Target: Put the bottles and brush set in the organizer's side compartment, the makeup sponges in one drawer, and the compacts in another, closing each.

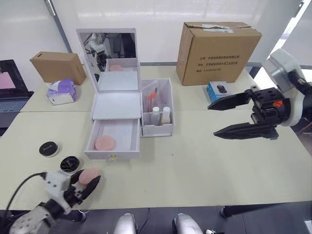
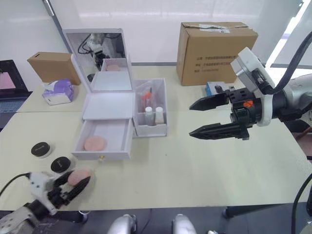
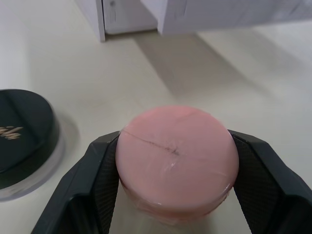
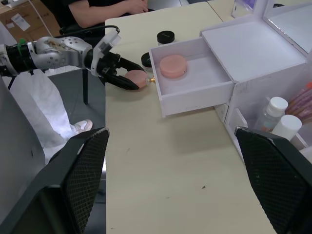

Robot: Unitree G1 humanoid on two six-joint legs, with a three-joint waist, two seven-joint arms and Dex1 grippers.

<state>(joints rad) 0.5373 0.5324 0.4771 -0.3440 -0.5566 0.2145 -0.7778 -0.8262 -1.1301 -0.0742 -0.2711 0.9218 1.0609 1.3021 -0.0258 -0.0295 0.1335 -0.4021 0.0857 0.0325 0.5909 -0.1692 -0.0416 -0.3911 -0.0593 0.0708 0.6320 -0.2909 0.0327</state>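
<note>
The white organizer (image 1: 117,105) stands mid-table with its mirror lid up. Its upper drawer (image 1: 112,154) is pulled out, and one pink makeup sponge (image 1: 105,143) lies inside. The side compartment (image 1: 157,129) holds two bottles (image 1: 155,115) and the brush set (image 1: 151,97). Near the table's front left edge my left gripper (image 1: 87,181) is shut on the other makeup sponge (image 3: 176,158), one finger on each side. Two black-lidded compacts (image 1: 48,148) (image 1: 69,164) sit on the table just left of it. My right gripper (image 1: 211,120) hangs open above the table's right side, holding nothing.
A large cardboard box (image 1: 217,51) stands at the back right, with a blue mouse box (image 1: 218,90) in front of it. A small cardboard box (image 1: 58,67), a tissue pack (image 1: 62,91) and a laptop (image 1: 9,90) are at the back left. A person (image 4: 107,7) sits off to my left, by the table.
</note>
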